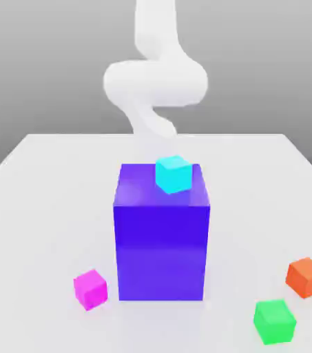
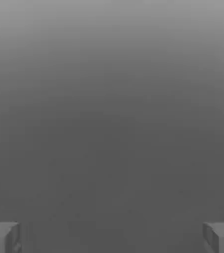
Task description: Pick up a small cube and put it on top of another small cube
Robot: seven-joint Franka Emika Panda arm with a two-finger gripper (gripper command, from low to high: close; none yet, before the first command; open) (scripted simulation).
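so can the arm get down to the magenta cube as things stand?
Probably yes. The magenta cube sits apart from the blue-purple block, open from above. The end effector is open and holds nothing, though the block stands between arm and cube.

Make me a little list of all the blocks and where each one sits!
big blue-purple block: middle of white table
small cyan cube: on top of the big block
small magenta-pink cube: on table, exterior view's left of the big block
small bright green cube: on table, front right
small orange cube: on table, behind green
gripper: open, holding nothing
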